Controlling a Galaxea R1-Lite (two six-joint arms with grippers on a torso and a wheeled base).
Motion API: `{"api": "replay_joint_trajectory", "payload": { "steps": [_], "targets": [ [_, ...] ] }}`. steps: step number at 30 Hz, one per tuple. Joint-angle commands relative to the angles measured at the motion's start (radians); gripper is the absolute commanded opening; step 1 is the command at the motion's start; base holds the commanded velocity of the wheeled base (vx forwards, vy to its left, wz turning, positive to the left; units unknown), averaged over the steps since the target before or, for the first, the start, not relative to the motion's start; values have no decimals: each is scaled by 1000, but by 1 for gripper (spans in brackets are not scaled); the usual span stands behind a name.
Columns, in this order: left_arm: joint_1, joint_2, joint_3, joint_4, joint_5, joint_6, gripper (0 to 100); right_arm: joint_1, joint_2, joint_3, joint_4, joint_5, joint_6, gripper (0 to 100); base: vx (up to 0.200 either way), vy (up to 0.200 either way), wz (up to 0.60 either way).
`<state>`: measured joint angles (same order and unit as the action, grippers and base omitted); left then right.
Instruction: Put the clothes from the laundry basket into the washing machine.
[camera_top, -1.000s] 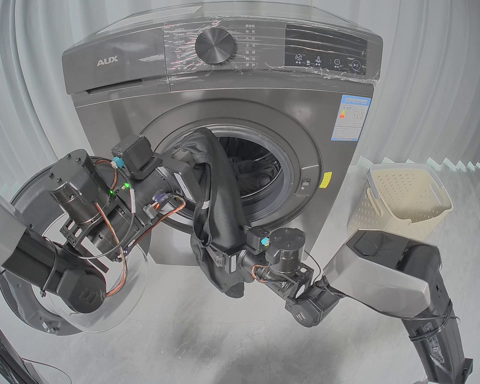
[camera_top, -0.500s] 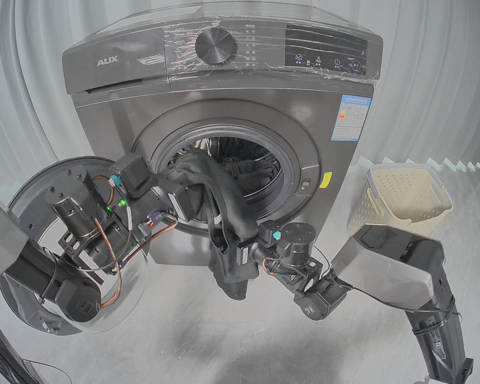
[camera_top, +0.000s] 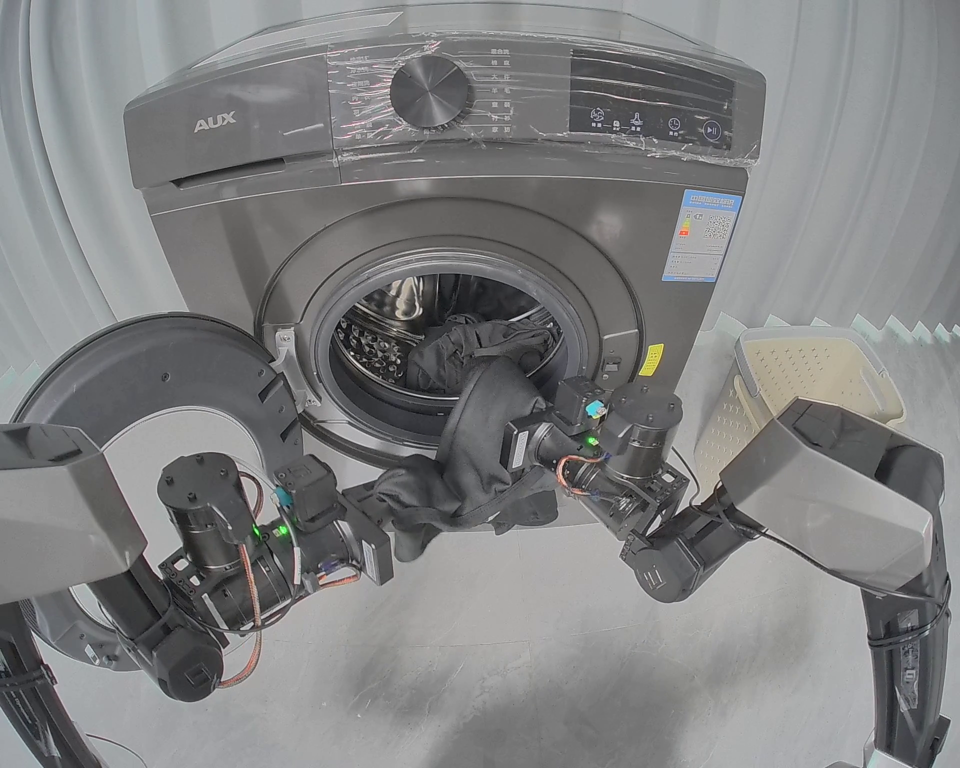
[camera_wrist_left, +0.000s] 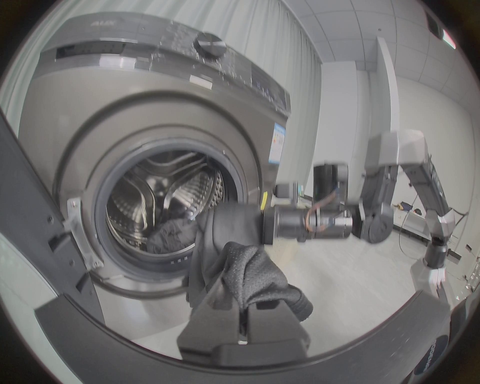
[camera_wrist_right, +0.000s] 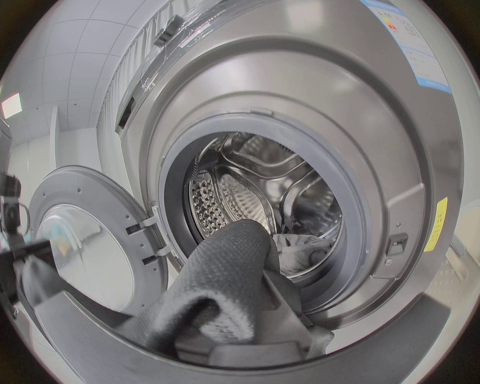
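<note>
A dark garment (camera_top: 470, 440) is slung between my two grippers in front of the washing machine (camera_top: 450, 200). My left gripper (camera_top: 385, 505) is low, below the drum's rim, shut on the garment's lower end (camera_wrist_left: 245, 270). At the lower right lip of the open drum (camera_top: 450, 330), my right gripper (camera_top: 505, 445) is shut on the upper part, and the fabric (camera_wrist_right: 220, 280) drapes over its fingers. More dark clothes (camera_top: 470, 345) lie inside the drum. The cream laundry basket (camera_top: 810, 400) stands on the floor to the right, with no clothes visible in it.
The round machine door (camera_top: 150, 380) is swung wide open to the left, just above and behind my left arm. Grey floor (camera_top: 480, 650) lies open in front of the machine. White curtains hang behind.
My left gripper has dropped from the drum mouth to below the door level, pulling its end of the garment down. My right gripper has risen and moved right toward the drum's lip.
</note>
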<state>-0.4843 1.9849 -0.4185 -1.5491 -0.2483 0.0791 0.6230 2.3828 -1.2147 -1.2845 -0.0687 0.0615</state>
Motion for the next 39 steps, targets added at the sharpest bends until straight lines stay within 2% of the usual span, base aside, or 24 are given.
{"api": "replay_joint_trajectory", "payload": {
  "steps": [1, 2, 6, 9, 15, 16, 18, 21, 25, 27, 30, 31, 34, 39],
  "targets": [
    [3, 89, 23, -5, -2, 10, 0, 3, -43, 6, -4, -2, 1, 0, 0, 0, 0],
    [3, 88, 23, -5, -2, 10, 100, 0, -43, 7, -6, -3, 0, 0, 0, 0, 0],
    [3, 74, 44, -5, -3, -1, 100, -17, -48, 7, -4, -3, 0, 0, 0, 0, 0],
    [3, 52, 115, -5, -5, 7, 100, -55, -63, 7, 1, -3, -2, 0, 0, 0, 0],
    [3, 31, 170, -5, -42, 16, 100, -77, -89, 9, -4, -3, -3, 0, 0, 0, 0],
    [3, 18, 191, -3, -60, 33, 100, -80, -105, 9, -1, -3, -3, 0, 0, 0, 0],
    [9, 14, 210, -3, -92, 47, 100, -78, -119, 17, -6, -3, -3, 0, 0, 0, 0],
    [24, 17, 204, -3, -135, 51, 100, -66, -132, 46, -12, -2, -3, 0, 0, 0, 0],
    [21, 34, 149, -2, -131, 45, 100, -48, -140, 63, -15, 0, 0, 0, 0, 0, 0],
    [21, 61, 73, -2, -86, 37, 100, -26, -148, 87, -33, 7, -2, 0, 0, 0, 0],
    [19, 69, 9, -2, -55, 25, 100, 0, -162, 112, -36, 7, -2, 0, 0, 0, 0],
    [19, 81, -17, -2, -48, 11, 100, 12, -168, 122, -36, 7, -2, 0, 0, 0, 0],
    [19, 106, -66, -2, -46, -2, 100, 44, -180, 130, -36, 7, 0, 0, 0, 0, 0],
    [18, 150, -115, -2, -29, -4, 100, 92, -182, 130, -36, 6, 4, 0, 0, 0, 0]
  ]
}}
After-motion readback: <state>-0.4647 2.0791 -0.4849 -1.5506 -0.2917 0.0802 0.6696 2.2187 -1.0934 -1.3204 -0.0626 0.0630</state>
